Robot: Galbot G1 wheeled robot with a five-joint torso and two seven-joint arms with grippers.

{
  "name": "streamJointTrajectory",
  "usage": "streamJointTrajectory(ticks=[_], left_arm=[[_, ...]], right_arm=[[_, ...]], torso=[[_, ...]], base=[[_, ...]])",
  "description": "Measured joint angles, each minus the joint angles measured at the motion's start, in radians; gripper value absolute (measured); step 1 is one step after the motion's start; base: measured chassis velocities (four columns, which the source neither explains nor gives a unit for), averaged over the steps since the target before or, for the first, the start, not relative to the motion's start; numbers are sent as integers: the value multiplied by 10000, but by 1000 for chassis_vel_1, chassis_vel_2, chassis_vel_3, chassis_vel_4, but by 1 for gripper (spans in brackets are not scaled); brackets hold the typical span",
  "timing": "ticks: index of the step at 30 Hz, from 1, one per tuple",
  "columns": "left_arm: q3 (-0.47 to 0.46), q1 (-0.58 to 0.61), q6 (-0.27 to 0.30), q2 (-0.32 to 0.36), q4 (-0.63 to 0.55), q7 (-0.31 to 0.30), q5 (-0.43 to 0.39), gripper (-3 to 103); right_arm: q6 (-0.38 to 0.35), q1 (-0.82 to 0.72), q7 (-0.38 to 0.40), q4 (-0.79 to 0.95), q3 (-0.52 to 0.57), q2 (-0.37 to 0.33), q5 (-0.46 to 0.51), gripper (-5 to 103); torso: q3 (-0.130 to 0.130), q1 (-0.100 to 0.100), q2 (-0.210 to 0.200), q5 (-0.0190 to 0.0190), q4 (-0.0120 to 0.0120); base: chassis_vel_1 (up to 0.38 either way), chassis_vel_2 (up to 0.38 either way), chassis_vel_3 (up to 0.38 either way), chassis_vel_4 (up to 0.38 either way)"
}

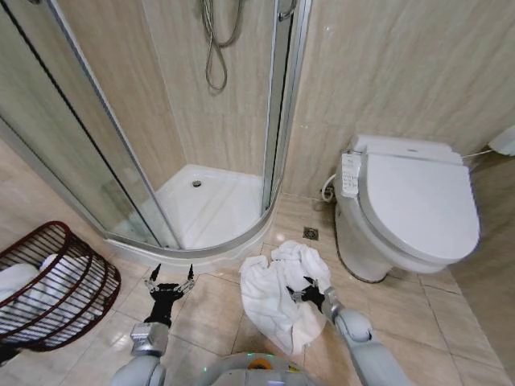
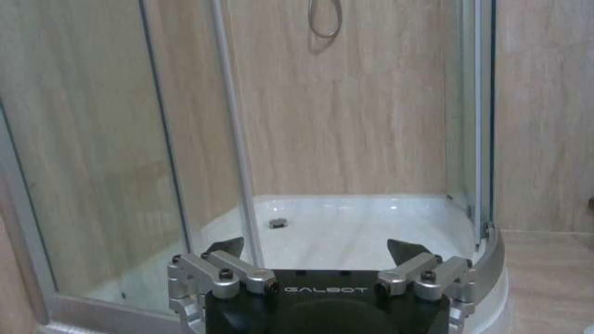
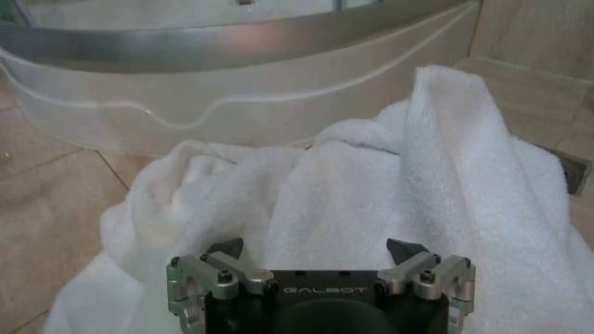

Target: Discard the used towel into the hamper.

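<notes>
The used towel (image 1: 269, 299) lies crumpled and white on the tiled floor in front of the shower base. My right gripper (image 1: 309, 291) hovers open just over its right part; in the right wrist view the towel (image 3: 446, 160) spreads under and beyond the open right gripper (image 3: 316, 247), with nothing between the fingers. My left gripper (image 1: 171, 278) is open above bare floor tiles left of the towel, and the left gripper (image 2: 316, 247) faces the shower stall. The hamper (image 1: 84, 296), a dark reddish-brown wire basket, stands at the far left with white cloth inside.
A curved glass shower enclosure (image 1: 121, 161) with a raised white base (image 1: 211, 241) stands straight ahead. The toilet (image 1: 414, 205) stands to the right, with a floor drain (image 1: 311, 233) between it and the shower. Open tiled floor lies between towel and hamper.
</notes>
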Motion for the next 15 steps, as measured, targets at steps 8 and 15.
streamJointTrajectory(ticks=[8, 15], left_arm=[[-6, -132, 34, -67, 0, 15, -2, 100], [-5, -222, 57, -101, 32, 25, -3, 100]], right_arm=[[254, 613, -13, -1020, -121, 147, -62, 100], [331, 747, -59, -1388, -89, 260, -158, 100]], torso=[[3, 3, 3, 0, 0], [5, 4, 5, 0, 0]], base=[[0, 0, 0, 0], [0, 0, 0, 0]])
